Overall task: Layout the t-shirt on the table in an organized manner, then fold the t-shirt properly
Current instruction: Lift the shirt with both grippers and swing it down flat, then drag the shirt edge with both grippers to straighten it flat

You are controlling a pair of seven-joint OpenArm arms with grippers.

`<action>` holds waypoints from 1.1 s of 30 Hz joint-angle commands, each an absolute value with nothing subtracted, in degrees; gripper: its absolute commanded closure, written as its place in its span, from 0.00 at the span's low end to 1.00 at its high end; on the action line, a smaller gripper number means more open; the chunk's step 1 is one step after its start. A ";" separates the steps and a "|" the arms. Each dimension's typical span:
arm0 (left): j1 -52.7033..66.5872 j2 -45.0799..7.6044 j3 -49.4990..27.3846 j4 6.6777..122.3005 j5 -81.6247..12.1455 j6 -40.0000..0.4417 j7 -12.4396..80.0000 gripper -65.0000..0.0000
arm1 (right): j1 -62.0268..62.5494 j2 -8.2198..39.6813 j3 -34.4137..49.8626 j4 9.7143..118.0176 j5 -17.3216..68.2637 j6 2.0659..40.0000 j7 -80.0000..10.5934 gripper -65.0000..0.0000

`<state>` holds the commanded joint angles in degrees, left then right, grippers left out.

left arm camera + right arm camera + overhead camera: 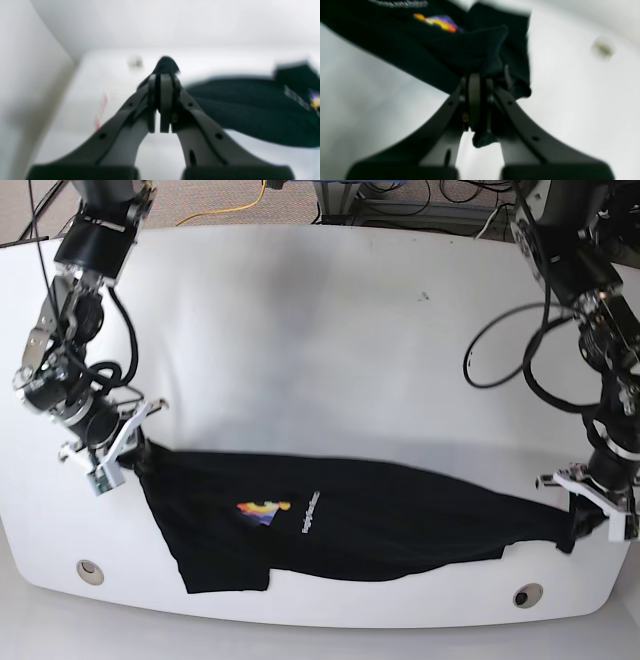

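Black t-shirt stretched between both clamped grippers, left and right; pull harder and fabric could slip free.

On my table lies one black t-shirt, bearing one small multicolored print and one short line of white lettering. I count two round metal-ringed holes near the front edge, two arms and two grippers: my left gripper and my right gripper.
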<state>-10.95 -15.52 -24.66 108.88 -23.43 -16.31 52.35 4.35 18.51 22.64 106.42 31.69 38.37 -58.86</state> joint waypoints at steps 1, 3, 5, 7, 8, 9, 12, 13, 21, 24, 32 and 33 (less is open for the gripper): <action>-7.69 -15.25 -26.07 108.97 -24.40 -16.31 52.35 1.00 | 1.63 17.10 23.34 107.03 31.52 38.37 -58.86 1.00; -4.09 -15.25 -27.38 108.97 -25.80 -16.31 52.35 1.00 | -1.63 15.52 23.87 107.56 31.34 38.37 -58.86 1.00; 0.57 -15.25 -29.05 108.97 -27.12 -16.31 52.35 1.00 | -4.97 14.29 24.31 108.18 31.25 38.46 -58.77 1.00; 3.82 -15.25 -30.37 108.97 -27.74 -16.31 52.35 1.00 | -7.78 13.76 24.31 108.26 31.25 38.55 -58.33 1.00; 5.23 -15.25 -30.90 108.88 -27.82 -16.40 52.35 1.00 | -9.36 13.67 24.48 108.26 31.25 38.90 -57.63 1.00; 6.37 -15.25 -31.34 108.79 -27.82 -16.40 52.35 1.00 | -10.51 13.49 24.66 108.26 31.34 39.16 -57.01 1.00; 9.71 -15.25 -32.57 108.62 -27.82 -16.40 52.35 1.00 | -14.29 13.49 24.66 108.09 31.25 39.52 -55.08 1.00; 10.95 -15.25 -33.01 108.62 -27.74 -16.40 52.35 1.00 | -15.69 13.49 24.66 108.00 31.25 39.52 -54.29 1.00; 15.52 -15.43 -34.33 108.18 -27.47 -16.40 52.35 1.00 | -22.37 13.85 24.66 107.74 31.16 39.52 -52.00 1.00; 16.48 -15.43 -34.33 107.30 -27.47 -16.40 52.35 1.00 | -23.96 13.85 24.75 107.74 31.16 39.52 -51.91 1.00; 18.15 -15.52 -34.42 104.84 -27.38 -16.40 52.35 1.00 | -26.59 13.76 24.75 107.74 31.16 39.52 -51.91 1.00; 18.77 -15.52 -34.42 104.84 -27.38 -16.40 52.35 1.00 | -26.68 13.76 24.75 107.74 31.16 39.52 -51.91 1.00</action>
<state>18.77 -15.52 -34.42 104.84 -27.38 -16.40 52.35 -26.68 13.76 24.75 107.74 31.16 39.52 -51.91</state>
